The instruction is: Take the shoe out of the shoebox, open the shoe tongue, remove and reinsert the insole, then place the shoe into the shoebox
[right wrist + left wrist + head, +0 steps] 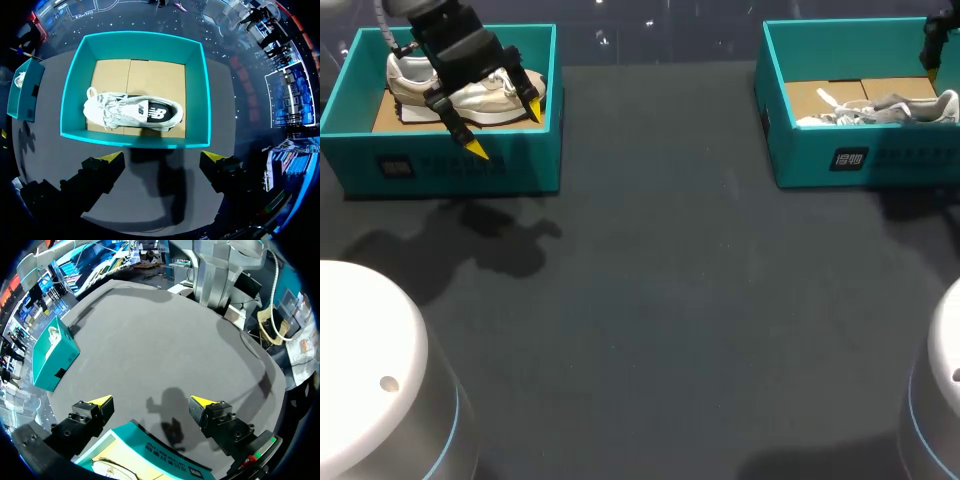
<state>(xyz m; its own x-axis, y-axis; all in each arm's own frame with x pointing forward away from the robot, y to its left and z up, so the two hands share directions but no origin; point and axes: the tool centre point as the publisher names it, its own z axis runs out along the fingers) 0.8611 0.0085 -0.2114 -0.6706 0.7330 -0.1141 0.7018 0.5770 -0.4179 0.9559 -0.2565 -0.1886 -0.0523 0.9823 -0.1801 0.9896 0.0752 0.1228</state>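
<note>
Two open teal shoeboxes stand at the back of the table. The left shoebox holds a white and beige shoe. My left gripper hangs open over that box's front wall, nothing between its fingers; in the left wrist view the gripper is above the box's front rim. The right shoebox holds a white and grey shoe standing on its sole. My right gripper is open above the near wall of this box, with the shoe ahead of it.
The dark grey table top stretches between and in front of the two boxes. Both arm bases, the left and the right, sit at the near corners. Brown cardboard lines each box floor.
</note>
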